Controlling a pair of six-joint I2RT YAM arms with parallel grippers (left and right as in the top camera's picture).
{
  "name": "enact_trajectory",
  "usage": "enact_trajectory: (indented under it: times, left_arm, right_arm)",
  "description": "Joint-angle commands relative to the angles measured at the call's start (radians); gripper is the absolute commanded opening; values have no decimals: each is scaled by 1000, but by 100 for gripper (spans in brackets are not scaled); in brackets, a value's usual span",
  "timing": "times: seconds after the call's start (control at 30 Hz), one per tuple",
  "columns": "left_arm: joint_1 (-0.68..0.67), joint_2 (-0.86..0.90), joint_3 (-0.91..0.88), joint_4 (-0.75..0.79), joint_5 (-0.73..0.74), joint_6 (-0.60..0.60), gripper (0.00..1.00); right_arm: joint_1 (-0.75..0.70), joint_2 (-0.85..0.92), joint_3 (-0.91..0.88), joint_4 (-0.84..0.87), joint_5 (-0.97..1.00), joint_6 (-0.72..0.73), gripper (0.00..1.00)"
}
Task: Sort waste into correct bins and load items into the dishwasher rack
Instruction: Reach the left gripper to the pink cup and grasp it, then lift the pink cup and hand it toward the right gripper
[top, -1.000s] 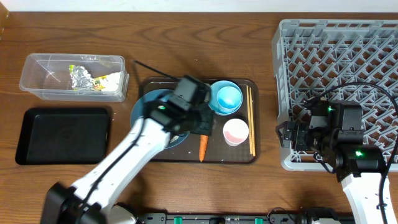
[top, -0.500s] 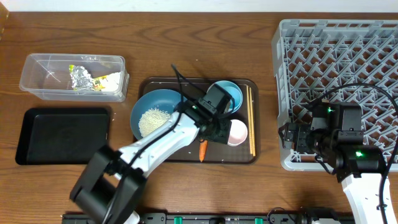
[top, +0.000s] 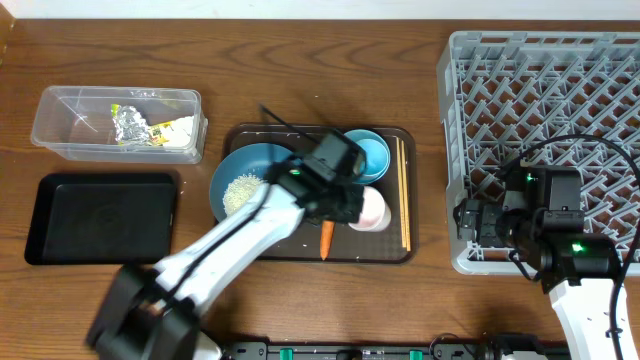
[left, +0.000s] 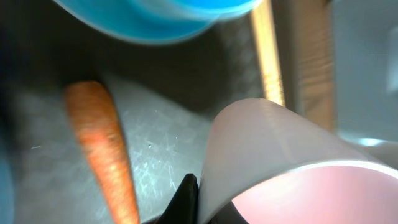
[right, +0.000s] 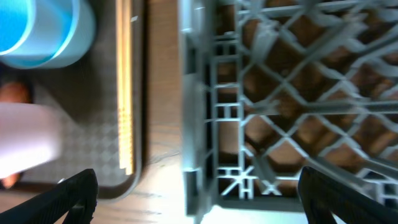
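We are clasping the tilted white-pink cup (top: 373, 210) in our left gripper (top: 355, 207) beside the carrot (top: 326, 238); our right gripper (top: 469, 220) is hanging spread wide.

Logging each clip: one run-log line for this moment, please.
left pincer: on tilted cup, grip unclear | right pincer: open, at rack edge

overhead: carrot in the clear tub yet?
No, the carrot lies on the brown serving tray, well apart from the clear tub.
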Motion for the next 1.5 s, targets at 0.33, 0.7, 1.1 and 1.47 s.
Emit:
enact_trajectory:
  times: [0.33,0.7,1.1,1.47]
  left_arm:
    - [328,-148,16,116,706,-77,6]
    - [328,-3,16,116,1097,-77,6]
    - [248,-2,16,116,1141,-77,6]
    - [223,-2,16,116,1109,-77,6]
  right_arm:
    - [-42,65,19,106,-934,-564,99]
    - [37,106,19,177,-1064,-754,99]
    - [69,108,19,325,-980,-716,99]
    - [93,111,19,436,-1041,-624,91]
